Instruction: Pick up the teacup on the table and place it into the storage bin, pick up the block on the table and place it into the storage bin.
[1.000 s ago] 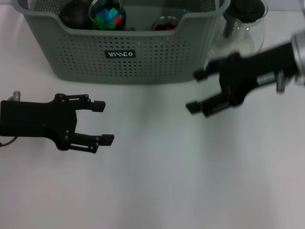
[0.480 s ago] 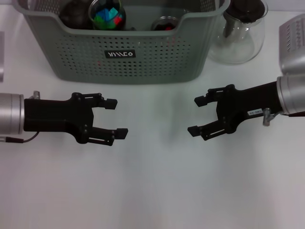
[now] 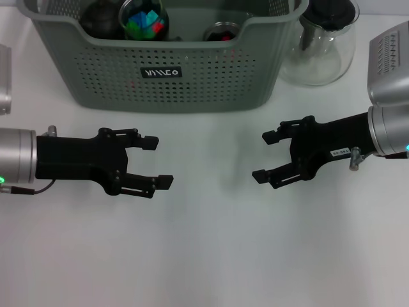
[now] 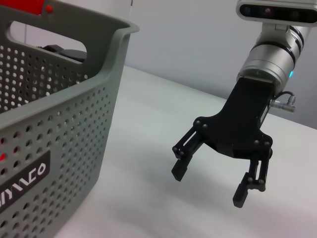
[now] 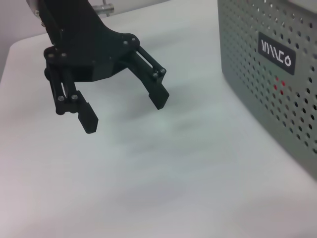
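Note:
The storage bin (image 3: pixel 160 73) is grey-green and perforated, and stands at the back centre of the white table. Inside it I see a glass cup with coloured blocks (image 3: pixel 144 19), a dark round thing (image 3: pixel 99 19) and another dark-rimmed cup (image 3: pixel 220 31). My left gripper (image 3: pixel 158 162) is open and empty, hovering in front of the bin on the left. My right gripper (image 3: pixel 264 156) is open and empty, facing it from the right. The left wrist view shows the right gripper (image 4: pixel 209 184) beside the bin (image 4: pixel 49 139). The right wrist view shows the left gripper (image 5: pixel 125 111) and the bin (image 5: pixel 277 89).
A clear glass teapot with a black lid (image 3: pixel 326 38) stands right of the bin at the back. The white table (image 3: pixel 204 256) spreads in front of and between the grippers.
My right gripper has come down and away from the teapot and bin to the table's middle right. My left gripper has moved right toward the centre. Both stayed open.

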Controlling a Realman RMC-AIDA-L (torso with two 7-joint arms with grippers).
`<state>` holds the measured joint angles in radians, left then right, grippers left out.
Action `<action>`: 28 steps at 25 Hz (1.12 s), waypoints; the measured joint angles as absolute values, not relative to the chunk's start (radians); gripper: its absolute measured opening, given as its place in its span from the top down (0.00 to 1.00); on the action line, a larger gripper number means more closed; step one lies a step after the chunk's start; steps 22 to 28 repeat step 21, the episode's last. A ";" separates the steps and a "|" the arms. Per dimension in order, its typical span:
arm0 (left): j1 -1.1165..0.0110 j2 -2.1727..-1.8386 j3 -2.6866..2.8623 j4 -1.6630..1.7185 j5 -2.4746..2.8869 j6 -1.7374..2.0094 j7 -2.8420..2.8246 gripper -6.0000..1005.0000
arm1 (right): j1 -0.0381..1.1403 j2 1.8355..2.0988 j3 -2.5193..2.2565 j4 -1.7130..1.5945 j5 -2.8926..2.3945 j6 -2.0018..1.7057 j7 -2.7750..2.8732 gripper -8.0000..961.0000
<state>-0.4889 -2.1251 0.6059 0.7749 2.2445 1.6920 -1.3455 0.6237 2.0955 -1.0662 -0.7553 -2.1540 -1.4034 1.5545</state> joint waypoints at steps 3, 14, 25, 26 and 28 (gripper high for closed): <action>-0.490 -2.125 0.606 0.775 2.244 1.692 -1.345 0.12 | 0.624 2.095 -1.063 -0.755 -2.154 -1.403 1.555 0.04; -0.493 -2.124 0.606 0.775 2.246 1.698 -1.345 0.12 | 0.623 2.095 -1.065 -0.753 -2.154 -1.390 1.573 0.04; -0.494 -2.124 0.606 0.778 2.251 1.702 -1.348 0.12 | 0.621 2.095 -1.061 -0.753 -2.154 -1.391 1.574 0.04; -0.494 -2.124 0.606 0.778 2.251 1.702 -1.348 0.12 | 0.621 2.095 -1.061 -0.753 -2.154 -1.391 1.574 0.04; -0.494 -2.124 0.606 0.778 2.251 1.702 -1.348 0.12 | 0.621 2.095 -1.061 -0.753 -2.154 -1.391 1.574 0.04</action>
